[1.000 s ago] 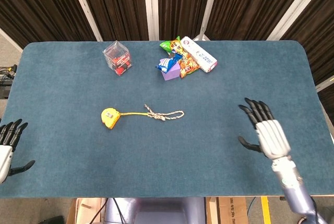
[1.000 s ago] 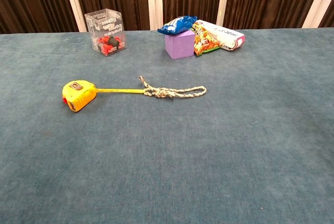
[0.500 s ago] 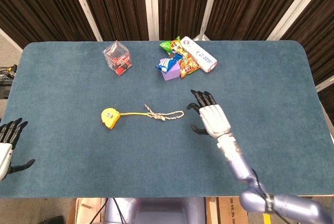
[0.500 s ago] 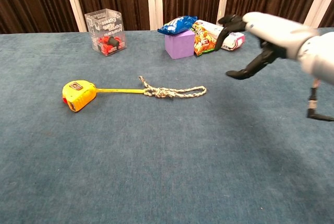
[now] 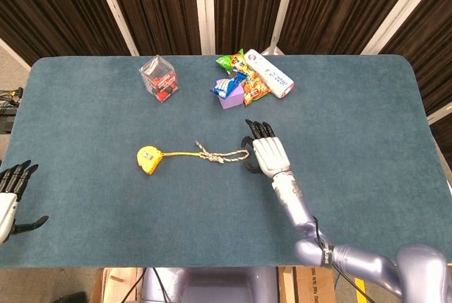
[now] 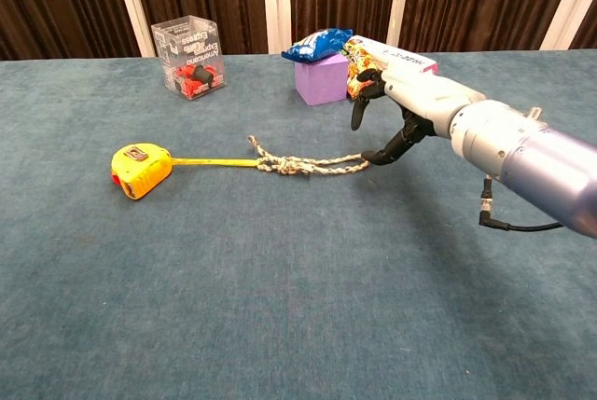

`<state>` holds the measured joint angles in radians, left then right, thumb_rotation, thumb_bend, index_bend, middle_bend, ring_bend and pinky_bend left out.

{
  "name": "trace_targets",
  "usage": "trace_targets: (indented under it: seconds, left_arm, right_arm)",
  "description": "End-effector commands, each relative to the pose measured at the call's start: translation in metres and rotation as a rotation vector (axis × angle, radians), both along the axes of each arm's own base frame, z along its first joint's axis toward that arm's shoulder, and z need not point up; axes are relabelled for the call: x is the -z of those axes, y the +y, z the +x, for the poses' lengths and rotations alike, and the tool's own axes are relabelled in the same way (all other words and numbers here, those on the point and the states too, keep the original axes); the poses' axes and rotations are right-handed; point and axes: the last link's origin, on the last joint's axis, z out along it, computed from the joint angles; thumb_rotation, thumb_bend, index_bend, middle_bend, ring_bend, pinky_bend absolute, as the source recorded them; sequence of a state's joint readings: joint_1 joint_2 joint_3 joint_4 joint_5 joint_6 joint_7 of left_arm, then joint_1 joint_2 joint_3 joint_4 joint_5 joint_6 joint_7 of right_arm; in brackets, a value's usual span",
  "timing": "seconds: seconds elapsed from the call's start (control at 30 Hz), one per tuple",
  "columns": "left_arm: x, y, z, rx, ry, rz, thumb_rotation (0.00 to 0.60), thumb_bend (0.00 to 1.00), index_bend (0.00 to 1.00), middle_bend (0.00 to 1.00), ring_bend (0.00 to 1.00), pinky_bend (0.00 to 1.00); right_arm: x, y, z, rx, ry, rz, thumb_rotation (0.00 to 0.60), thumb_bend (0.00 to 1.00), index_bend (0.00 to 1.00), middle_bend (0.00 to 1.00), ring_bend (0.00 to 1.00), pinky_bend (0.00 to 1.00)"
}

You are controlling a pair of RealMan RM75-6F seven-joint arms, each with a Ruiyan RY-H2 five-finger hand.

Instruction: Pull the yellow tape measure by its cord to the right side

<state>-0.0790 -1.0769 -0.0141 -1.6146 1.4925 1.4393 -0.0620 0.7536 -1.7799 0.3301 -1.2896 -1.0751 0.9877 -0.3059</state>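
Braided cord (image 5: 224,155), limp, light: pinch its loop end at 9 o'clock of your right hand (image 5: 264,152); fingers spread, holding nothing; tape measure (image 5: 148,159) prob. slides easily.

Right arm reaches in from the lower right across mid-counter, forearm angled up and left. Right hand (image 5: 265,153) palm down, dark fingers (image 6: 358,113) spread and slightly curled, thumb dropped below, holding nothing. Left hand (image 5: 10,193) at the far left edge, fingers apart, empty.
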Motion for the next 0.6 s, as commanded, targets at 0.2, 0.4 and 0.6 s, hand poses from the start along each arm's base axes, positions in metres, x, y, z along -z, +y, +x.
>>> trace_targets:
  seconds: [0.2,0.4,0.6]
  left_arm:
    - [0.001,0.001,0.000,-0.007,-0.003,-0.001,0.600,0.00,0.00,0.00,0.00,0.00]
    - [0.001,0.001,-0.001,-0.013,-0.007,-0.001,0.600,0.00,0.00,0.00,0.00,0.00]
    - [0.001,0.002,-0.001,-0.020,-0.013,-0.001,0.600,0.00,0.00,0.00,0.00,0.00]
  right_arm:
    - [0.015,0.001,-0.008,0.033,-0.017,0.031,0.600,0.36,0.47,0.05,0.00,0.00]
    - [0.023,0.001,-0.009,0.042,-0.028,0.041,0.600,0.36,0.48,0.06,0.00,0.00]
    - [0.031,-0.001,-0.005,0.040,-0.044,0.045,0.600,0.36,0.51,0.07,0.00,0.00]
